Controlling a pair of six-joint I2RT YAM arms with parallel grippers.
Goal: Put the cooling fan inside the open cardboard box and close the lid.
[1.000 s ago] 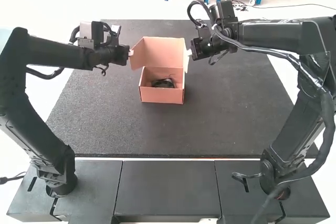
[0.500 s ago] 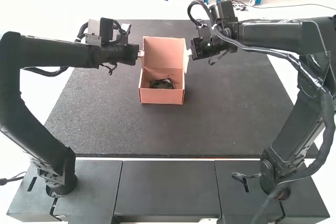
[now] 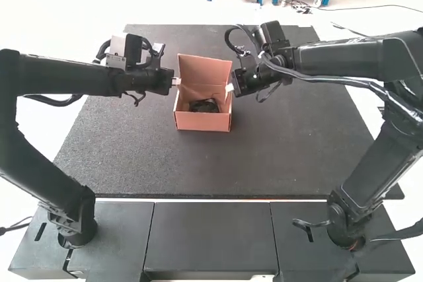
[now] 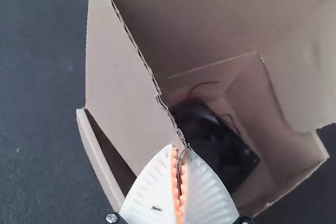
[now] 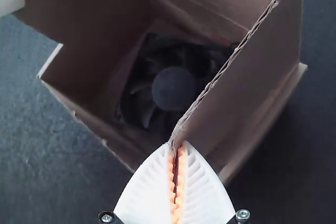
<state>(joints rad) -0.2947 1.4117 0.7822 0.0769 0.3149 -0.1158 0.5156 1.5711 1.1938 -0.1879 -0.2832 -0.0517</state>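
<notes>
holding both side flaps of the box, fan lying inside

the cardboard box (image 3: 203, 119) is sitting open near the middle of the black mat (image 3: 119, 143), between the two arms. the cooling fan (image 3: 203, 105) is lying flat on the floor of the box, dark against the brown card, with a thin wire curling off it toward the back wall.

the left gripper (image 3: 174, 81) is reaching in from the left side of the table and is pinching the top edge of the left side flap (image 4: 123, 98). its white ribbed fingers are pressing together on the card, with the torn, wavy edge running in between the orange pads. the flap is rising from the box's left wall.

the right gripper (image 3: 229, 88) is coming in from the right side and is gripping the right side flap (image 5: 252, 72) the same way, its fingers clamped on the rim of the card, directly above the box's right wall. through its wrist view the fan's round hub is showing below the flap.

the back lid flap (image 3: 205, 69) is standing up behind the opening, and no gripper is touching it. how far the two side flaps are leaning inward is hard to judge.
</notes>
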